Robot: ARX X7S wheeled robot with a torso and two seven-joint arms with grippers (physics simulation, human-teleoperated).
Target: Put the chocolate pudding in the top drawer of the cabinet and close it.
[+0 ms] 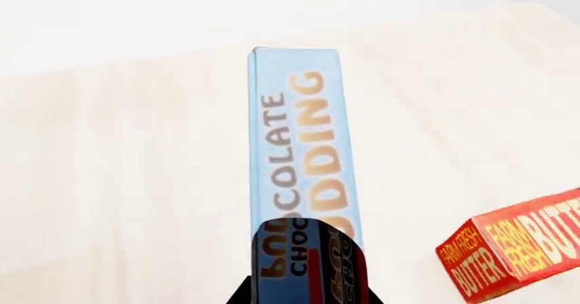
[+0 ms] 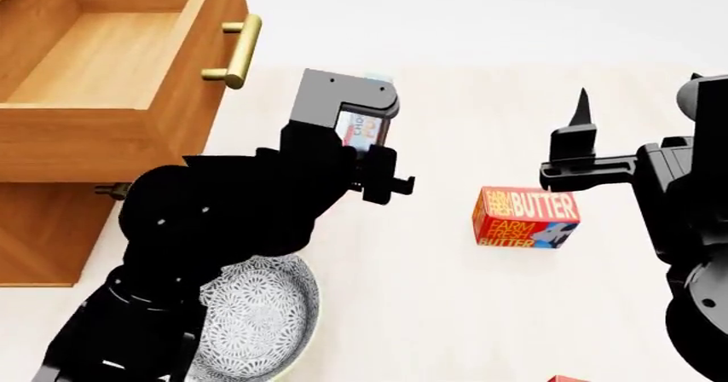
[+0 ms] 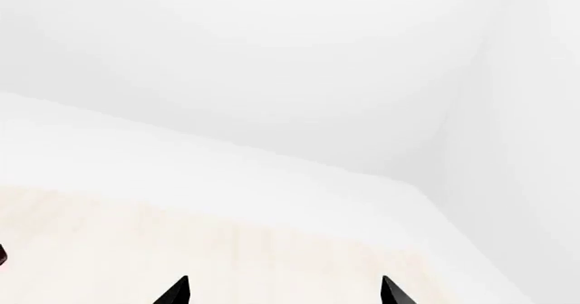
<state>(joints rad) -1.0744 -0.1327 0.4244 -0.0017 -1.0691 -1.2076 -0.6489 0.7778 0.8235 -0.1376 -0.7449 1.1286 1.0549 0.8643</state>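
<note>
while gripped, flat glossy chocolate pudding [image 1: 303,155] box

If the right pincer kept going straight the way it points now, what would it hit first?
Nothing nearby, it seems. The right pincer is open, and ahead of its tips lies only the bare pale table, then a white wall. It may skim over the tabletop; depth is unclear.

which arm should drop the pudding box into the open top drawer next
Left. The left gripper already holds the chocolate pudding and sits beside the open top drawer. The right gripper is empty, on the far side of the butter box.
</note>
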